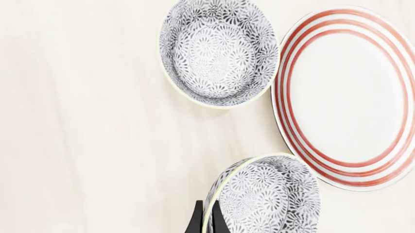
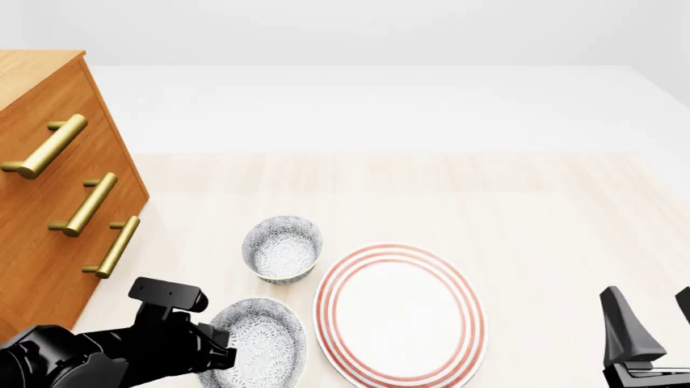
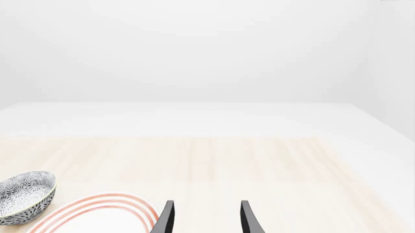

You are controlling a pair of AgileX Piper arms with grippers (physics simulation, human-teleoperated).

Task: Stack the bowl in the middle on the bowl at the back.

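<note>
Speckled grey on white, the bowl in the middle sits tilted at the near edge of the front view, at about 7 o'clock from the centre of the tabletop, and I see my left gripper closed on its rim, one dark finger outside the wall and one inside in the left wrist view. Its twin, the bowl at the back, stands upright on the tabletop at roughly 12 o'clock from the held bowl, near it but apart.

At 3 o'clock from the held bowl lies a large white plate with red rings, flat, its rim just beside both bowls; in the left wrist view the back bowl's rim nearly meets the plate's edge. A wooden drawer chest with three brass bar handles stands at 9 o'clock, well clear of the bowls.

My right gripper hangs low at 4 o'clock in the front view, its jaws parted with nothing between them, just beside the plate's far rim in the right wrist view.

Pale, light-grained wood makes up the tabletop; beyond it I see only a plain white floor and wall.
</note>
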